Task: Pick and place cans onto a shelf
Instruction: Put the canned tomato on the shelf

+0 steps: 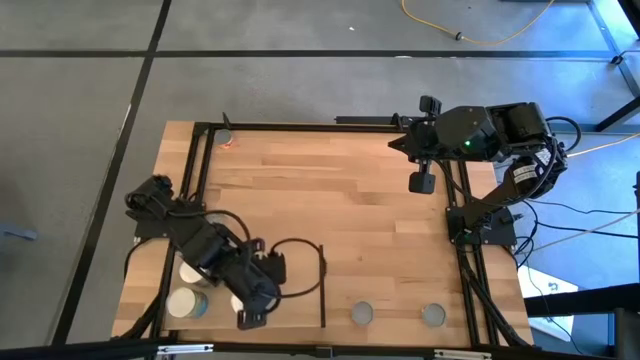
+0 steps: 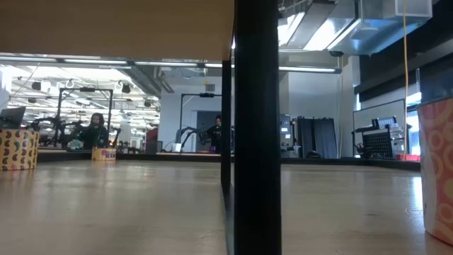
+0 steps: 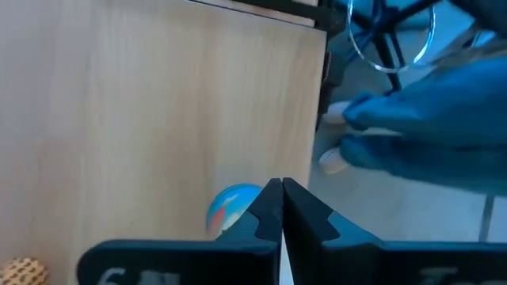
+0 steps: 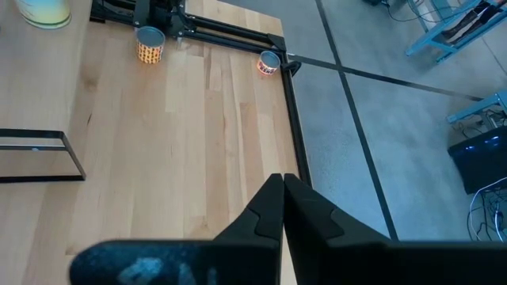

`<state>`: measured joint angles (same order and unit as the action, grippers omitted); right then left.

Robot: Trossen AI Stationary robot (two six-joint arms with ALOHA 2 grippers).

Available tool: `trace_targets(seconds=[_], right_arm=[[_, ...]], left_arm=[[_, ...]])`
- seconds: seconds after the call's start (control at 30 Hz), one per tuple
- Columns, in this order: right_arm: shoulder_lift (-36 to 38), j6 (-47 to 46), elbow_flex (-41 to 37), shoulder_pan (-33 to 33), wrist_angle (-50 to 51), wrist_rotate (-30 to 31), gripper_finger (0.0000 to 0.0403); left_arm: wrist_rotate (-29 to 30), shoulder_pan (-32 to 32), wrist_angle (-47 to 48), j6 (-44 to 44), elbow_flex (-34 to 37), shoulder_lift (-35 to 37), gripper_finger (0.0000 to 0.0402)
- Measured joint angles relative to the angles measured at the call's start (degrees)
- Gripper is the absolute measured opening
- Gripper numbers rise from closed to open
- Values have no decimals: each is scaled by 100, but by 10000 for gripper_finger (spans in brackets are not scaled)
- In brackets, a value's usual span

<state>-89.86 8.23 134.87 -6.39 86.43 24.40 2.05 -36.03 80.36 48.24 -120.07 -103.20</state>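
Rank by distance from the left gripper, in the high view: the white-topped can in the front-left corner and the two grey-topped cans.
1. White-topped can, on the left gripper's left.
2. Left grey-topped can, right of the black strip.
3. Right grey-topped can, farther right, by the frame.

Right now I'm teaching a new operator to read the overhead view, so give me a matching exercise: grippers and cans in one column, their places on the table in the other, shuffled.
Things:
1. left gripper
2. right gripper
3. grey-topped cans
4. lone small can

Places, overhead view:
A. top-left corner of the table
B. bottom edge, right of centre
C. bottom-left, beside the cream-topped cans
D. top-right, by the black frame

Pairs: 1-C, 2-D, 3-B, 4-A
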Motion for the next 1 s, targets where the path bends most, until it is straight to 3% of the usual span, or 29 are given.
trace_targets(seconds=[0.3, 1.0], right_arm=[[0, 128, 0, 0, 0, -1, 14], [0, 129, 0, 0, -2, -2, 14]], left_arm=[[-151, -4, -30, -664, 0, -322, 0], [-619, -239, 442, 118, 2, -334, 0]])
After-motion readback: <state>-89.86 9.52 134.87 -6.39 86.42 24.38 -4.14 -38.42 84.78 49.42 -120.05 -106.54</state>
